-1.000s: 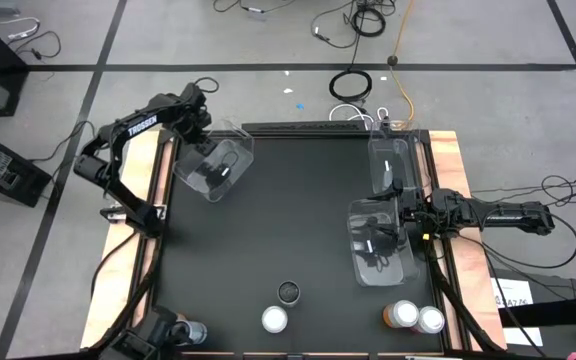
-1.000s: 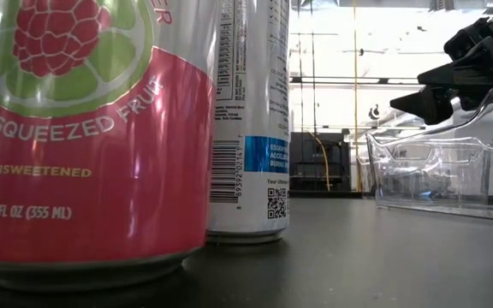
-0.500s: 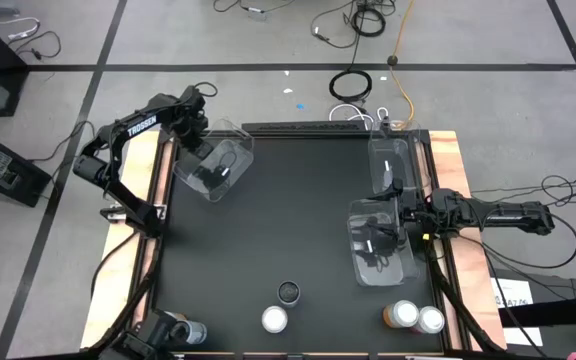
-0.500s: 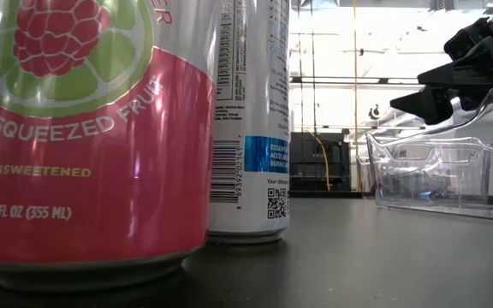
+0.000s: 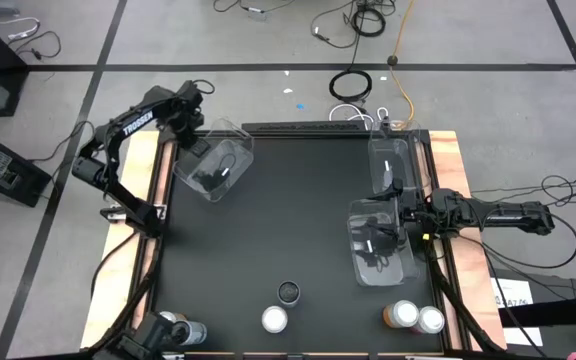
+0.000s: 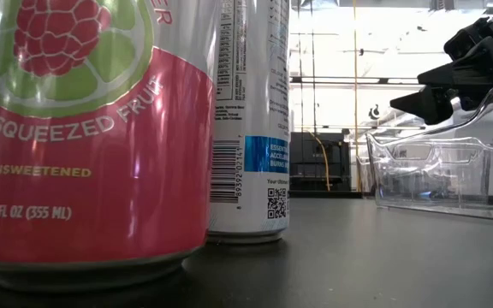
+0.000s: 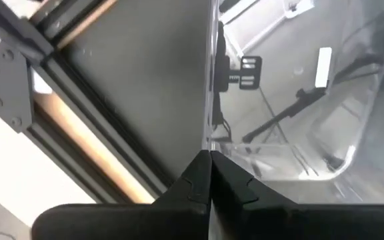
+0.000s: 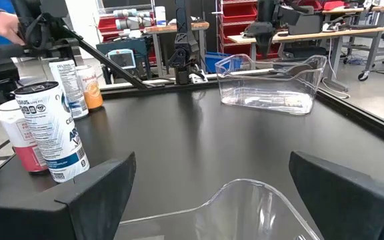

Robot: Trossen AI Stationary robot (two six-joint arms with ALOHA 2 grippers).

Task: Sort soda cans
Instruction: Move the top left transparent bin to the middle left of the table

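Several soda cans stand upright along the near edge: a dark-topped one (image 5: 288,292), a silver-topped one (image 5: 274,319), an orange one (image 5: 401,314), and a pair at the near left corner (image 5: 183,329). The low view is filled by a pink can (image 6: 84,137) and a white can (image 6: 251,120). At the far left, my left gripper (image 5: 192,138) points down, shut on nothing, over the edge of a clear bin (image 5: 213,165). My right gripper (image 5: 398,212) lies level at the right edge, open, with the rim of a second clear bin (image 8: 245,193) low between its fingers. My left gripper is shut empty, just above the clear bin's top rim (image 7: 211,127). The fingers come from above, pointing down, both together above the rim. In the right wrist view, the bin (image 8: 272,83) seems to sit on the table.
A third clear bin (image 5: 388,165) stands at the far right, behind the right arm. The black mat (image 5: 288,220) is bare in the middle. Wooden side rails (image 5: 153,200) border it. Cables lie on the floor beyond the far edge.
My left arm's hand has drawn a little up and toward the far left corner and tipped more upright. The clear bin under it keeps its place. My right arm and the cans have kept still.
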